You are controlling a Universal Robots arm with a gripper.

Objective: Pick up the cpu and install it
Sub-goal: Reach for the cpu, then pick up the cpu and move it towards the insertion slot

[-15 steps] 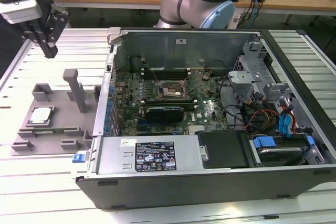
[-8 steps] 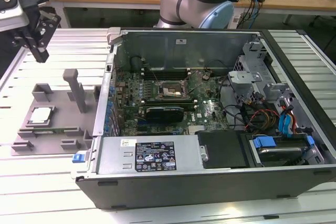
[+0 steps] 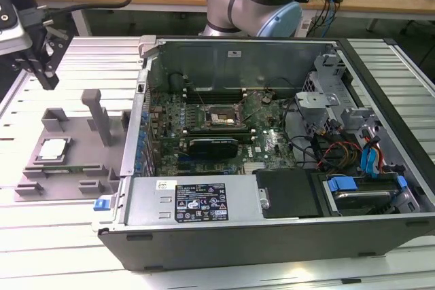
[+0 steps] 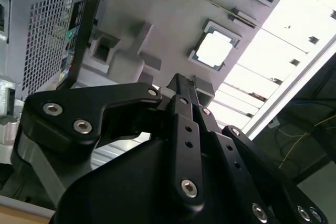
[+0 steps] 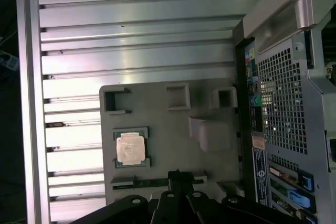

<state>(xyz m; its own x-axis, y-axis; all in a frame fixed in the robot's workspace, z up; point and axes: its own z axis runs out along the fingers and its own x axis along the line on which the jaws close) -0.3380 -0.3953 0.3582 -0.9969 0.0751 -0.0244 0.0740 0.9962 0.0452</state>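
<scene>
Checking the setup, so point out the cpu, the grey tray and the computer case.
cpu (image 3: 53,149), exterior view, metal top.
grey tray (image 3: 88,156), exterior view, bare floor.
computer case (image 3: 272,242), exterior view, near wall.

The cpu (image 3: 53,149), a small flat square chip with a pale silvery top, lay flat in a square recess of the grey tray (image 3: 75,137), at the exterior view's far left, about mid-height.

We log: cpu (image 5: 130,148) top pale, sheeny metal; tray (image 5: 157,111) matt grey plastic; table (image 5: 136,35) ribbed, bright metal.
</scene>
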